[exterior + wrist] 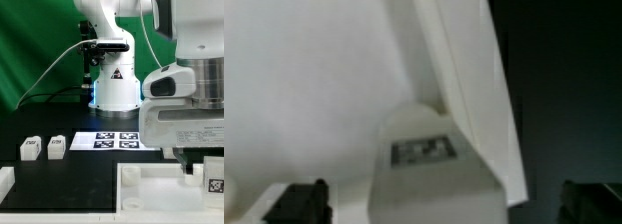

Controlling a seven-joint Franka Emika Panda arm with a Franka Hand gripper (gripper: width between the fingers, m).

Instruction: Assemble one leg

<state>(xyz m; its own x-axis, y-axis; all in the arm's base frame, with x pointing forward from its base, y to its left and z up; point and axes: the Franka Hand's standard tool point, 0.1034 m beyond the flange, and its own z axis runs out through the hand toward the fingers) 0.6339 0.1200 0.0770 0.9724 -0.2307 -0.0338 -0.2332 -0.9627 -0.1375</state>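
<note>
Jaws hang apart over a tagged leg (423, 148), away from the marker board (117, 140); two more legs (56, 146) sit beside it on the bench (80, 172).

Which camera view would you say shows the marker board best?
The exterior view: the marker board lies in plain sight, its four tags visible. The wrist view does not show it.

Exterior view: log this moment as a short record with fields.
loose legs: one leg and a second leg, side by side, exterior view's left
marker board: flat, mid-table
tagged leg: exterior view's right, close by the gripper
gripper: open, fingertips wide apart
white tray-like piece: foreground
</note>
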